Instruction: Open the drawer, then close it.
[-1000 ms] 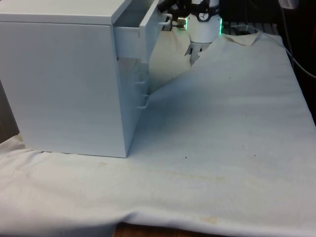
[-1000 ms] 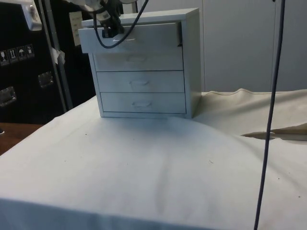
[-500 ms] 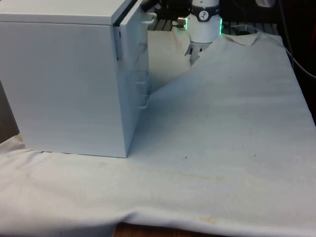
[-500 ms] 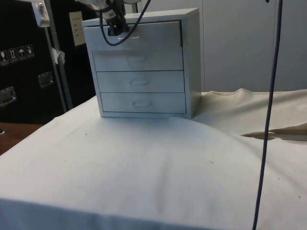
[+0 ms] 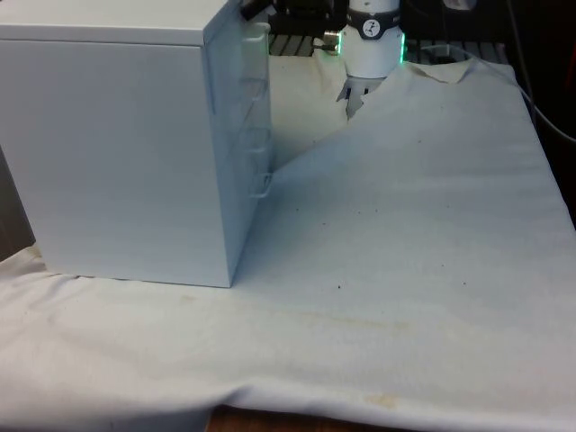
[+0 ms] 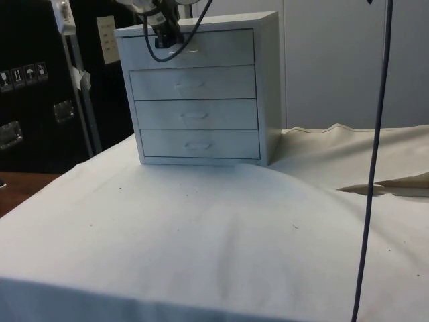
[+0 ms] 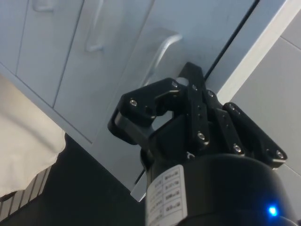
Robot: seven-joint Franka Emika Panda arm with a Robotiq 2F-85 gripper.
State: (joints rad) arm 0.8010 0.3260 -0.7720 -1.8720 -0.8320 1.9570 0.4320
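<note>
At the top of the chest of drawers, the top drawer now sits flush with the three fronts below it; a second ago it stood well out of the carcass, and half a second ago it was nearly home. That reads as the closing half of the task being done, or within a last nudge of it, with the opening already behind.

The drawer is a long, shallow slab: its long axis runs level across the chest's face, and its front looks out over the open counter towards the side camera. In the front view the face is turned to that view's right, so the fronts show edge-on.

The gripper is right against the drawer's front at the handle, beside the chest's upper corner. Its fingers are pressed together, not pinching the handle.

The chest stands on the white cloth near the counter's far edge in the side view, close to one corner.
</note>
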